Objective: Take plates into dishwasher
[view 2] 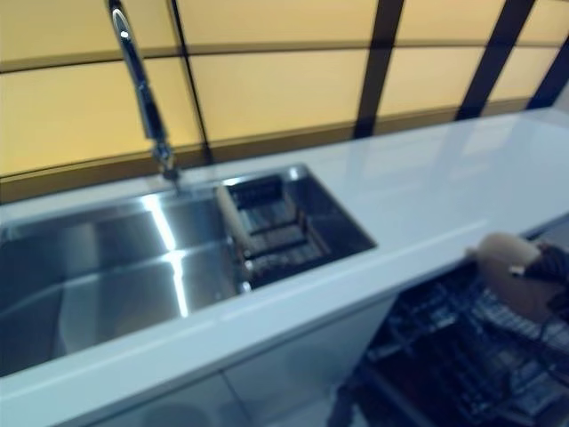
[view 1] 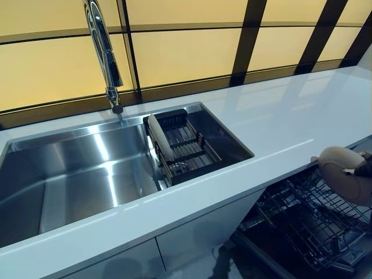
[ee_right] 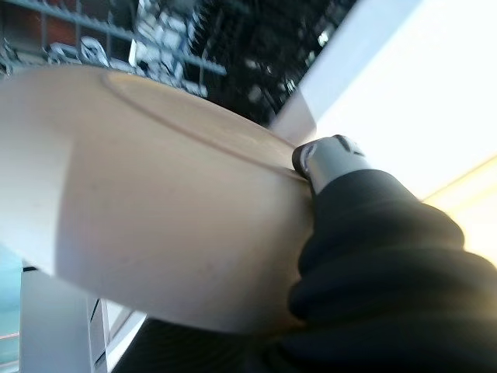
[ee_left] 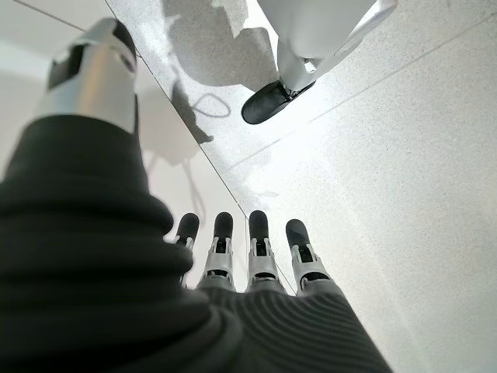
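Plate point(ee_right: 147, 202) in right robot hand point(ee_right: 330, 159)

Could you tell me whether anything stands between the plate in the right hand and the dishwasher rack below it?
Nothing visible does. The right hand holds the beige plate just past the counter edge, directly over the open dishwasher rack. The wire slots beneath it look free of dishes, though the rack's far side is out of view.

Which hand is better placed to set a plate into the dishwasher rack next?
The right hand: it already grips a plate above the open dishwasher rack. The left hand hangs open over the floor, holding nothing.
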